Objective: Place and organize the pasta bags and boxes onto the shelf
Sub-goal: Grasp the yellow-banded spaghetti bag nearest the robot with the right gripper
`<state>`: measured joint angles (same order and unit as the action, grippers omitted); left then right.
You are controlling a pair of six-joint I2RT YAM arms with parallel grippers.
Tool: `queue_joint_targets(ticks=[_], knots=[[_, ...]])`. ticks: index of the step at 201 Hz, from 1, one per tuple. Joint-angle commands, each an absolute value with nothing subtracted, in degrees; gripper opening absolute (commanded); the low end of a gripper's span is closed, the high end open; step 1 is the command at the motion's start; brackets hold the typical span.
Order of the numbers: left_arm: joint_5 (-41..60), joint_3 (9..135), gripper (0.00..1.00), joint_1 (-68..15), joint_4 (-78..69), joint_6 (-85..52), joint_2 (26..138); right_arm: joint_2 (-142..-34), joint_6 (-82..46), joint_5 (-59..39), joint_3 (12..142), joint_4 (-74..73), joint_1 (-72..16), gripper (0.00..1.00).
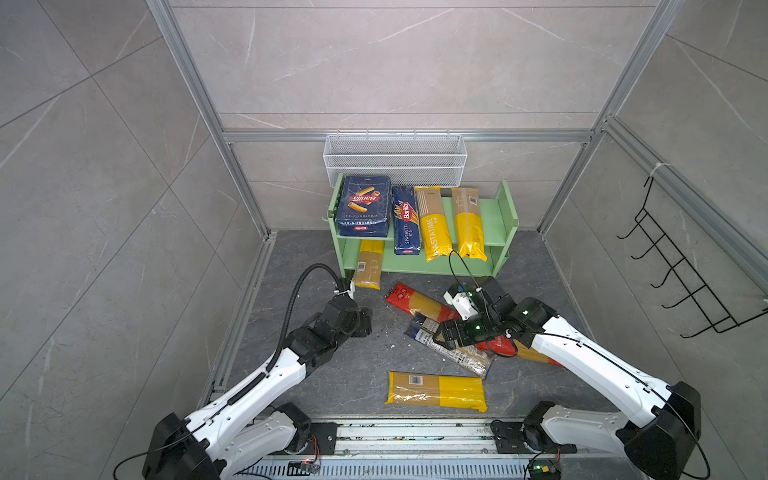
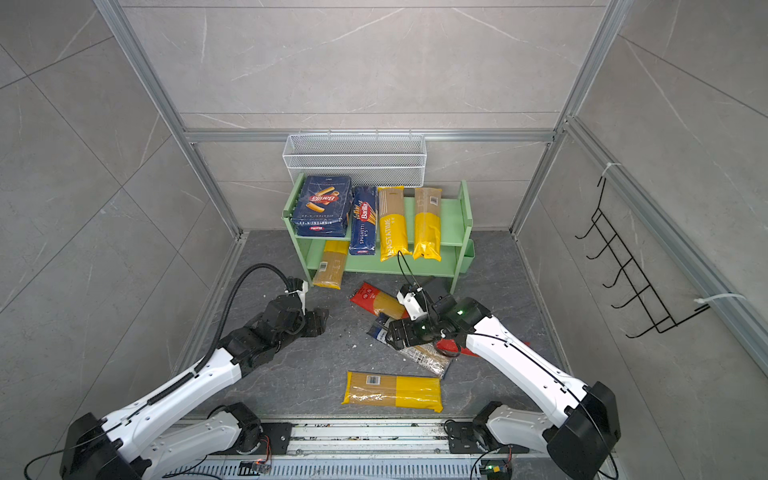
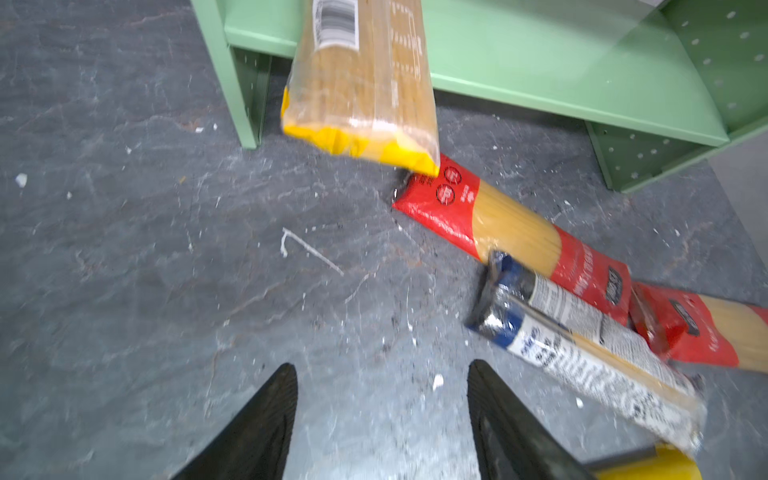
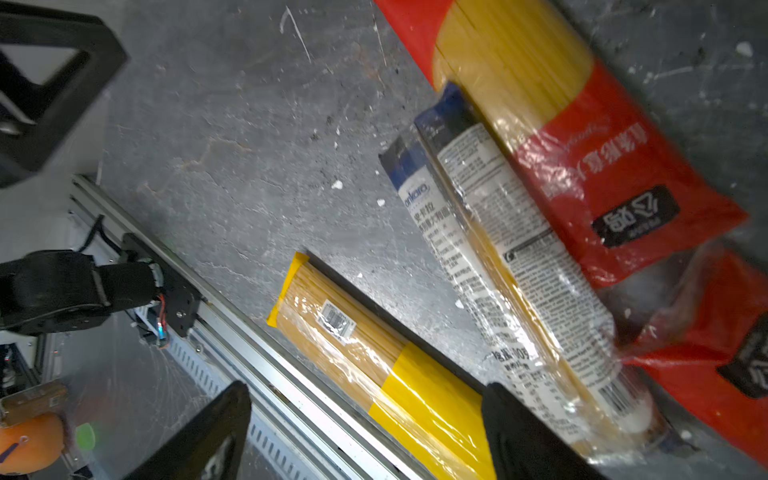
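Grey floor (image 1: 353,386) lies beneath left claw (image 3: 380,365) and right claw (image 4: 368,385), both spread apart, empty.

Robot lab test cell: aluminium profile frame (image 1: 274,136), grey stone-look panel walls (image 1: 395,62), two arm bases (image 1: 286,432) bolted to metal rail (image 1: 415,432).

Pale green shelf (image 1: 498,226), blue boxes (image 1: 363,205)

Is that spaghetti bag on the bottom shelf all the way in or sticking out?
Sticking out. The bag rests on the shelf's lower tier, its end overhanging the front edge.
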<state>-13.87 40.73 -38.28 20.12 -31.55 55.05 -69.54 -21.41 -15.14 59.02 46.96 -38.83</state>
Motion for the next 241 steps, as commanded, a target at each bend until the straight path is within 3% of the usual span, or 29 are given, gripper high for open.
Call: queue_joint_targets(ticks=[1,65,85,91,101,153,241], knots=[[-16.0,39.5,0.68,-38.4,27.0,-35.5,49.4,-68.0,-24.2,-9.0,56.8,50.3,-41.9,0.89],[-17.6,38.6,0.74,-38.4,40.1,-40.9,40.1,-71.8,-27.7,2.5,55.4,54.5,-56.4,0.9],[-16.1,38.2,0.86,-38.6,40.3,-41.6,39.2,-74.3,-28.0,4.8,56.1,55.5,-60.5,0.91],[-15.8,38.1,0.91,-38.6,40.3,-41.6,39.0,-75.2,-27.9,5.2,56.4,55.8,-61.7,0.98],[-15.5,37.9,0.99,-38.5,40.3,-41.8,38.6,-76.8,-27.6,5.6,56.8,56.5,-63.5,0.99],[-15.2,36.2,1.0,-38.6,41.4,-43.6,34.4,-81.1,-25.5,7.6,56.1,56.8,-67.1,0.99],[-20.2,36.4,1.0,-38.5,49.6,-49.4,30.3,-90.6,-19.4,0.5,56.3,48.1,-67.1,0.99]])
